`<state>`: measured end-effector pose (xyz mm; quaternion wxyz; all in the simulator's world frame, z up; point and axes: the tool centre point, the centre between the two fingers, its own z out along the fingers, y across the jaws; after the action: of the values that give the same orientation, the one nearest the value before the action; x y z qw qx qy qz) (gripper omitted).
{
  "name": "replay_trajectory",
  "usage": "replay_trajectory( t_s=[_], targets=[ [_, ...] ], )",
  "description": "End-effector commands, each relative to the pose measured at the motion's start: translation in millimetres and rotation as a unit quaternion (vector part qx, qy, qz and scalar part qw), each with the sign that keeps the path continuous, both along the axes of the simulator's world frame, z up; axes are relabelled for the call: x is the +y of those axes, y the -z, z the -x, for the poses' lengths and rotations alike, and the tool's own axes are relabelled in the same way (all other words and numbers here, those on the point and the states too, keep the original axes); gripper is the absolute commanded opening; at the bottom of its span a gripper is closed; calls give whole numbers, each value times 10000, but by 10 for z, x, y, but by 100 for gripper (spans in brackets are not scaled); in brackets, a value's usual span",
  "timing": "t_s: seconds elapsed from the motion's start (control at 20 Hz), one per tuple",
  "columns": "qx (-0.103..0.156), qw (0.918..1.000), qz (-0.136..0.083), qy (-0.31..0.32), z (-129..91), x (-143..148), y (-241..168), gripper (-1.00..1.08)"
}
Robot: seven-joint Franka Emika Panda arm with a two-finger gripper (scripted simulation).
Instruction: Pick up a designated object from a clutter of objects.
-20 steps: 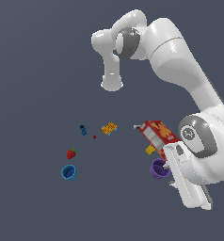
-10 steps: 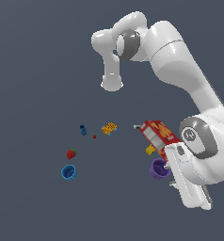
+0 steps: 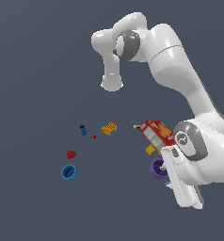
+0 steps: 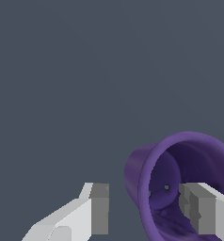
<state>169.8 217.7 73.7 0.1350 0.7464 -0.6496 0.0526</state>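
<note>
The purple cup [image 4: 180, 155] stands upright with its round mouth facing the wrist camera. My gripper [image 4: 147, 207] is open and straddles the cup's wall. One fingertip [image 4: 198, 209] is inside the mouth and the other fingertip [image 4: 99, 207] is outside, and neither pad touches the wall. In the exterior view the purple cup [image 3: 157, 169] sits at the right, below the red cracker box [image 3: 156, 133] and partly behind the arm's white hand. The handle does not show.
A yellow piece [image 3: 150, 150] lies between the box and the purple cup. Toward the exterior view's left are the blue cup [image 3: 68, 172], the strawberry [image 3: 71, 153], a small blue piece [image 3: 83, 129], a tiny red piece [image 3: 94, 137] and the orange-yellow block [image 3: 109, 128].
</note>
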Motion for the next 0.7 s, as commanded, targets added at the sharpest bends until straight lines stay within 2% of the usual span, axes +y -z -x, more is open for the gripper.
replay_trajectory(
  t_s=[0.0, 0.05, 0.65],
  targets=[
    [6, 10000, 1, 0, 10, -5, 40, 28],
    [6, 10000, 1, 0, 10, -5, 40, -100],
    [-13, 10000, -2, 4, -2, -13, 11, -100]
  ],
)
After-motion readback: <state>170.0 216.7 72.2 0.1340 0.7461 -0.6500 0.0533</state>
